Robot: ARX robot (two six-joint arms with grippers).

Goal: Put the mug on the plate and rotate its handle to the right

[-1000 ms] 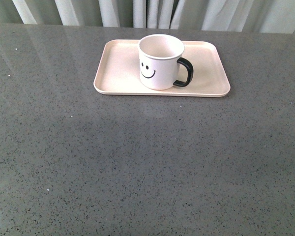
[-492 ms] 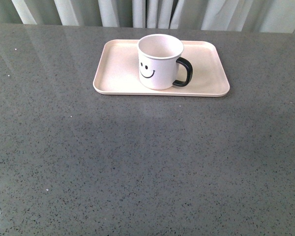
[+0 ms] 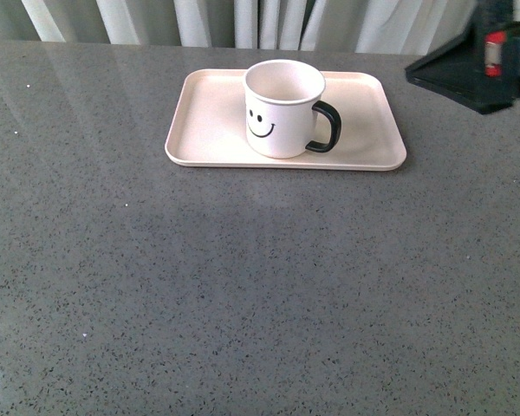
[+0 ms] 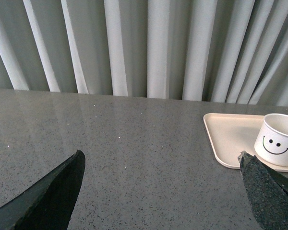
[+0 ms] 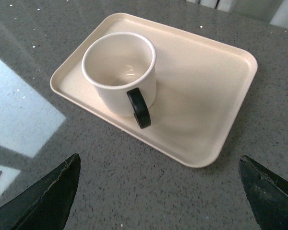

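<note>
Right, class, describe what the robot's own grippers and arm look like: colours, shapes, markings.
The left gripper and right gripper each show two near-black wedge-shaped fingers with a rough, speckled surface. In the front view a black angular part, likely the right arm, carries a small red-and-white piece. No cables show.

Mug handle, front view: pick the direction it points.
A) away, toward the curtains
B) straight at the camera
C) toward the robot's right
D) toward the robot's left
C: the black handle juts from the right side of the mug, toward the right end of the plate, while the smiley face faces the camera.
</note>
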